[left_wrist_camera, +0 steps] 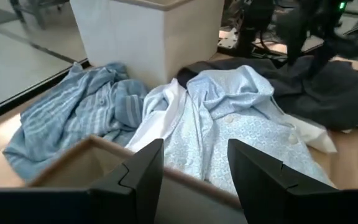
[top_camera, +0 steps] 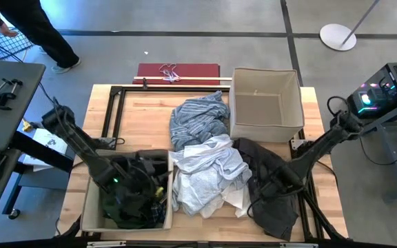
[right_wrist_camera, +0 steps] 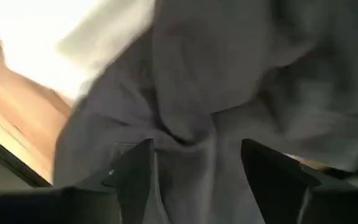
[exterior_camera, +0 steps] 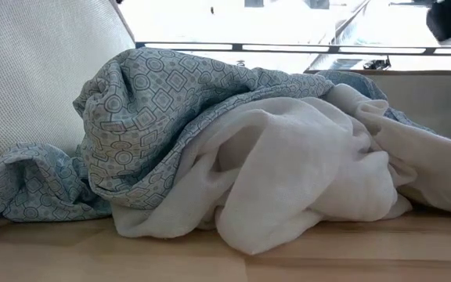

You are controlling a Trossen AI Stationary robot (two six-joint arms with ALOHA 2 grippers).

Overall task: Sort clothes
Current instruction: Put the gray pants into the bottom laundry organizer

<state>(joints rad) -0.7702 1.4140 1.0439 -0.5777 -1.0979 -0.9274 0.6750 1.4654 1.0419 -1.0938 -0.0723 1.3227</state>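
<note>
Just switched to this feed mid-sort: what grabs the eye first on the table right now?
A heap of clothes fills the table's middle: a blue striped shirt at the back, a pale patterned shirt in front. The left gripper hangs open above the near-left fabric box, which holds dark garments. The right gripper is open right over the charcoal grey piece.

Two beige fabric boxes (top_camera: 266,103) (top_camera: 92,207) on wooden table (top_camera: 143,110); red mat (top_camera: 188,71) beyond; person (top_camera: 36,31) walking top-left.
</note>
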